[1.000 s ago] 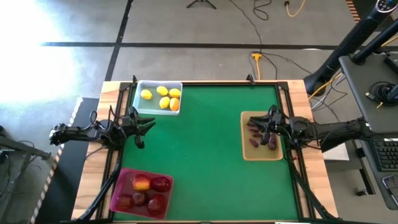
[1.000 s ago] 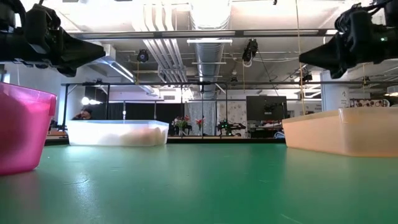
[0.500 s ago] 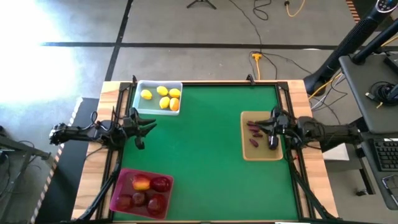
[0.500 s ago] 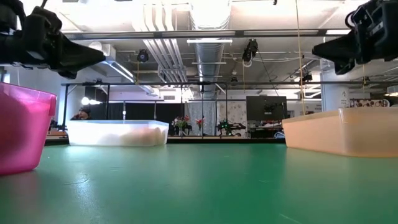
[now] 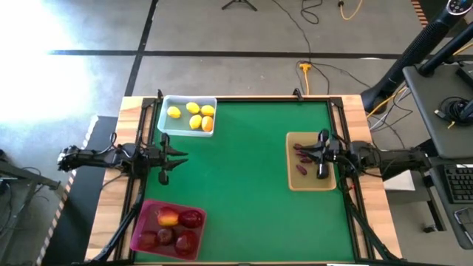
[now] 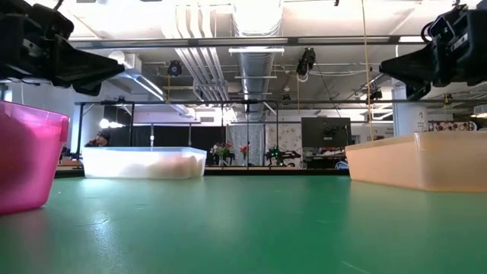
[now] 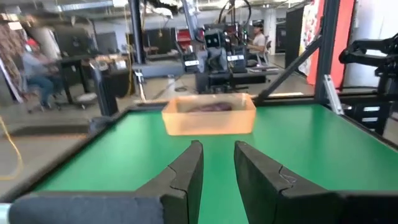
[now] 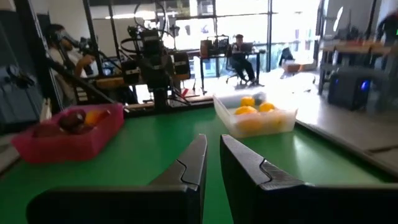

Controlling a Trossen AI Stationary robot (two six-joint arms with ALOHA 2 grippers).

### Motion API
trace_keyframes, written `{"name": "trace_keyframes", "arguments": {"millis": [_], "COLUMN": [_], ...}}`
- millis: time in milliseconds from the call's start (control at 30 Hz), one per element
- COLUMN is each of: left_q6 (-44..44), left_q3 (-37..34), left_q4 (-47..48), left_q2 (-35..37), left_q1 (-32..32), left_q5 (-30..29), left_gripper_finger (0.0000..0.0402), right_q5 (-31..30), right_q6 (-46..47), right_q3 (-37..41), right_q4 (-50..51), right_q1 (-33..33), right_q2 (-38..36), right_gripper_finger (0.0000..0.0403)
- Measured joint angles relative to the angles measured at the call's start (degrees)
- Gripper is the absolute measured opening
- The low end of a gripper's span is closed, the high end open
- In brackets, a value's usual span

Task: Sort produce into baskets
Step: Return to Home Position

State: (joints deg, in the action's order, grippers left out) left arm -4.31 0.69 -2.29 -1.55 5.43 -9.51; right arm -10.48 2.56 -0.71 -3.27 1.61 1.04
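The clear bin (image 5: 164, 122) at the far left holds several yellow lemons (image 5: 194, 108). The pink bin (image 5: 142, 230) at the near left holds red fruits (image 5: 191, 219). The tan tray (image 5: 310, 183) at the right holds dark purple pieces (image 5: 301, 168). My left gripper (image 5: 183, 157) hovers over the green mat between the clear and pink bins, pointing right, its fingers (image 7: 186, 168) a narrow gap apart and empty. My right gripper (image 5: 307, 151) hovers over the tan tray, pointing left, its fingers (image 8: 193, 163) a narrow gap apart and empty.
The green mat (image 5: 240, 170) between the bins is bare. Wooden table rails (image 5: 347, 111) run along the mat's sides. People sit in the room beyond the table (image 8: 239, 46).
My right gripper has drawn back a little toward the table's right edge, above the tan tray. My left gripper has swung a little toward the near edge, so its arm now lies level across the table's left side. The produce has stayed in place.
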Motion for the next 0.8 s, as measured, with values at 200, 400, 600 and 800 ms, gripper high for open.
{"name": "trace_keyframes", "arguments": {"millis": [200, 400, 600, 800], "left_q6": [3.52, 3.56, 3.56, 3.56], "left_q3": [0.27, 0.34, 0.37, 0.42], "left_q4": [0.4, 0.39, 0.32, 0.29], "left_q2": [-2.39, -3.63, -4.48, -4.89], "left_q1": [0.0, 0.0, 0.0, 0.0], "left_q5": [0.1, 0.07, 0.05, 0.05], "left_gripper_finger": [0.0075, 0.0075, 0.0075, 0.0075], "right_q5": [0.0, 0.0, 0.0, 0.0], "right_q6": [4.9, 4.9, 4.9, 4.9], "right_q3": [0.0, 0.02, 0.02, 0.04], "right_q4": [0.07, 0.01, 0.0, 0.0], "right_q1": [0.0, 0.0, 0.0, 0.0], "right_q2": [0.53, 0.57, 0.59, 0.59], "right_gripper_finger": [0.0038, 0.0038, 0.0038, 0.0038]}}
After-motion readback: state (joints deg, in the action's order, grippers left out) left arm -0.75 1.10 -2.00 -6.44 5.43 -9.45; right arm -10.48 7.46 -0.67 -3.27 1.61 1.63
